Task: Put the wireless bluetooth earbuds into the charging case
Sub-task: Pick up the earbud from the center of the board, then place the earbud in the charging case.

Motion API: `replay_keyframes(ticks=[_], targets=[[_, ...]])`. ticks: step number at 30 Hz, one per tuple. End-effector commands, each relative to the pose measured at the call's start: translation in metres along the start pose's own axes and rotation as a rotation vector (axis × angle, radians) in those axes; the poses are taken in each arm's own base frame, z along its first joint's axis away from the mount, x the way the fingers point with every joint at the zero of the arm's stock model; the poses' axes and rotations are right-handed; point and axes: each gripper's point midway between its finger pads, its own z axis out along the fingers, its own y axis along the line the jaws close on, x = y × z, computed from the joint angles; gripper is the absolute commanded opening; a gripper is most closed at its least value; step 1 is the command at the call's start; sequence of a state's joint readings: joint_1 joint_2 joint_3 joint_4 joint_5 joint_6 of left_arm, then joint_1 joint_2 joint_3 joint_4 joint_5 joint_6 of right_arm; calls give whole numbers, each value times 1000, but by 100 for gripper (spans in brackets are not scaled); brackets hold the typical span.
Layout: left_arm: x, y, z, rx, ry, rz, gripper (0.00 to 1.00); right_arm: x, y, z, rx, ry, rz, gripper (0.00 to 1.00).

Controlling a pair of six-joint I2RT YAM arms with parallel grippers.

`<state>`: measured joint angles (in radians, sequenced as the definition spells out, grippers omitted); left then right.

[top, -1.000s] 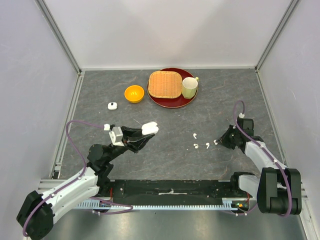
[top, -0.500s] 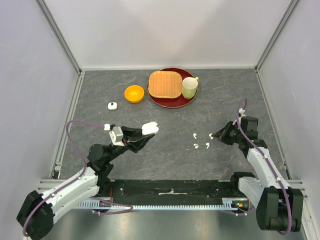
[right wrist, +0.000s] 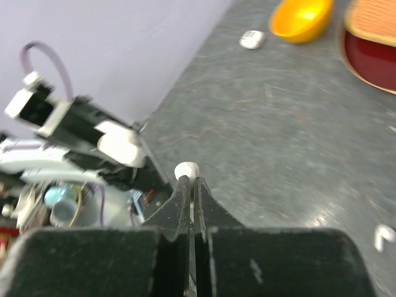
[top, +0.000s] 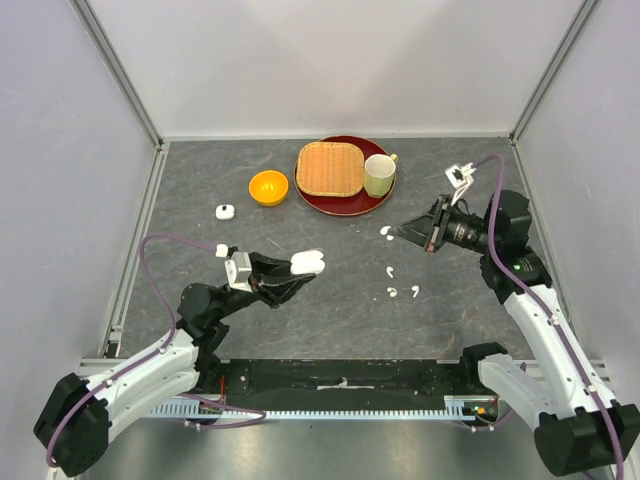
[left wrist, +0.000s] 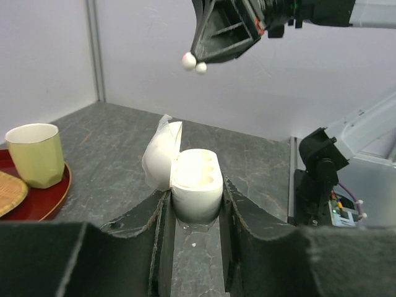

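Left pincer (left wrist: 195, 209): I find it closed on the charging case (left wrist: 197, 180), one finger pressed to each side. The case sits upright between them with its lid hinged open, and two wells show at its top. In the overhead view it is held over the near-left part of the counter (top: 340, 330).

Right pincer (top: 393, 232): the fingers are drawn tight together, gripping one earbud (top: 386, 231). Its white bulb projects just past the fingertips. This pincer is raised over the right half of the counter, toward the far edge. From the left wrist camera the earbud hangs above the open case and well apart from it.

Three loose earbuds lie on the counter right of centre. One (top: 389, 270) is nearer the far edge, and two lie side by side (top: 392, 293) (top: 415, 291) nearer the near edge. None touches either pincer.

Other items: an orange bowl (top: 268, 187) and a red plate (top: 345, 208) stand near the far edge. The plate carries a woven tray (top: 330, 168) and a pale green cup (top: 379, 175). A small white box (top: 225, 211) sits toward the left edge.
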<state>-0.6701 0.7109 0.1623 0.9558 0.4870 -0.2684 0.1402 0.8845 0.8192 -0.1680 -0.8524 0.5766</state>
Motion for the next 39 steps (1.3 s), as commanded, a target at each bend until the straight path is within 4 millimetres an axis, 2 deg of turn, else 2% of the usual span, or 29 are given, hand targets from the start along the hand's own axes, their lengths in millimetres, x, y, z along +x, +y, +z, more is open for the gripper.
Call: replay_keyframes(ticks=[1,4,8,12,24,28,39], targets=[[-34,-23,12,132,-75,9,2,-11,76,3,-251,38,-216,0],[-37,-32,15,189,-70,5,2,-8,101,4,-341,78,-282,0],[-39,-43,16,255,-59,-7,2,-3,123,5,-411,128,-352,0],[-42,-47,18,287,-64,-16,2,13,146,9,-486,202,-401,0],[-40,-52,20,325,-57,-54,2,55,161,34,-495,347,-505,0],[-41,-53,20,330,-58,-55,2,60,157,42,-467,361,-536,0],[-41,-56,19,351,-50,-64,2,64,151,49,-442,368,-559,0]])
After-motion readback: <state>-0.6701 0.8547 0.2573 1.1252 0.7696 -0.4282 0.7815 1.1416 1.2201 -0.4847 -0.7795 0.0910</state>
